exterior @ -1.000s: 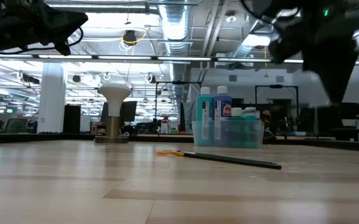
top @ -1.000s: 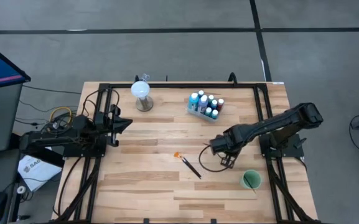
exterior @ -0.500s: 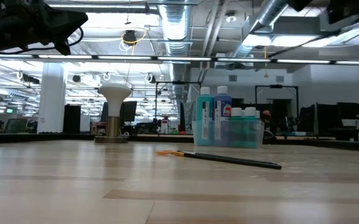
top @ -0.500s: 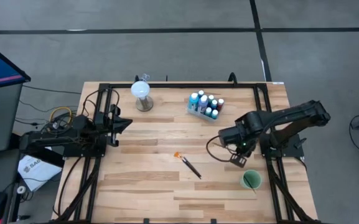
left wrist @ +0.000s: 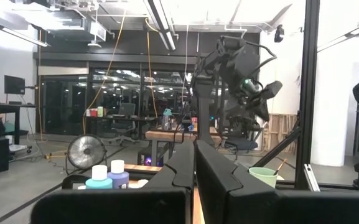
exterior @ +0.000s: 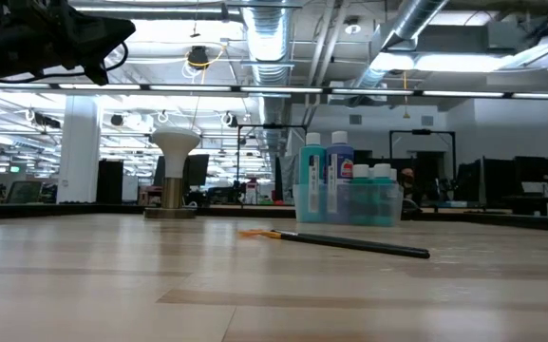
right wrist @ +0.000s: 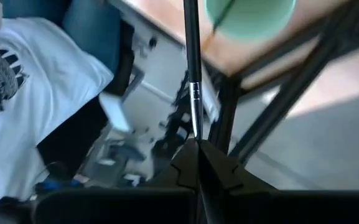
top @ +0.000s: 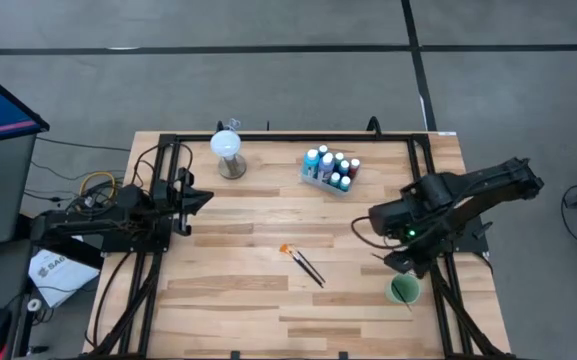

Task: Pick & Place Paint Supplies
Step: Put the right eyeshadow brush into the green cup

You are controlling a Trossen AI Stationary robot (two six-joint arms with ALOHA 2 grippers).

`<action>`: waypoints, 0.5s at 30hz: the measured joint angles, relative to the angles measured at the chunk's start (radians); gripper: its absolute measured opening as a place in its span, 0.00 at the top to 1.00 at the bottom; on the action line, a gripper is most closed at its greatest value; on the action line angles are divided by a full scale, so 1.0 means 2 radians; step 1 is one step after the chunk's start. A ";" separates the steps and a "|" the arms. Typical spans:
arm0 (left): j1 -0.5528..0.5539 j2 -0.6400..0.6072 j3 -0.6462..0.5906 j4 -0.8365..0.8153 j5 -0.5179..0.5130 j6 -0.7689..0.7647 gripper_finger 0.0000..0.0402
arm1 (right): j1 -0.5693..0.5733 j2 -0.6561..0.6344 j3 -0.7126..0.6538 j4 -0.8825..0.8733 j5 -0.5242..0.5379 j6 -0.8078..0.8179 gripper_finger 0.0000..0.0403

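Right wrist view shows the right gripper (right wrist: 196, 152) clenched on a thin dark paintbrush (right wrist: 192, 68), whose handle runs out from between the two fingers toward a mint-green cup (right wrist: 249, 15) standing at the table's edge; a person in a white printed shirt (right wrist: 23, 93) sits beyond the table. From the high view, the right gripper (top: 400, 262) now hangs just beside that green cup (top: 403, 290) near the table's front right; a second ago it was over the middle of the boards, close to the brushes lying there, and half a second ago it was partway across. A dark brush already stands in the cup.

Farther toward the centre, an orange-tipped paintbrush (top: 301, 262) lies flat on the wooden table (top: 228, 300), where it lay before, with a second dark brush (top: 313, 270) just beside it. In the low view the right arm, which filled the upper right a second ago, is gone from sight, and the orange-tipped brush (exterior: 335, 243) lies unmoved.

Beyond, a clear tray (top: 320, 182) of white-capped paint bottles (top: 330, 168) sits unchanged near the far edge, with a white globe on a round base (top: 228, 150) well to its left.

The left gripper (top: 200, 200) waits at the table's left side, fingers pressed together in its own wrist view (left wrist: 195, 168).
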 joint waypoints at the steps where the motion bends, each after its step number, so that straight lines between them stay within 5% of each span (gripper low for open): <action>1: 0.000 0.000 0.000 0.000 0.000 0.000 1.00 | 0.006 -0.007 0.000 0.000 -0.011 0.021 1.00; 15: 0.000 0.001 0.000 0.001 0.000 0.000 1.00 | 0.101 -0.054 0.000 0.012 -0.125 0.243 1.00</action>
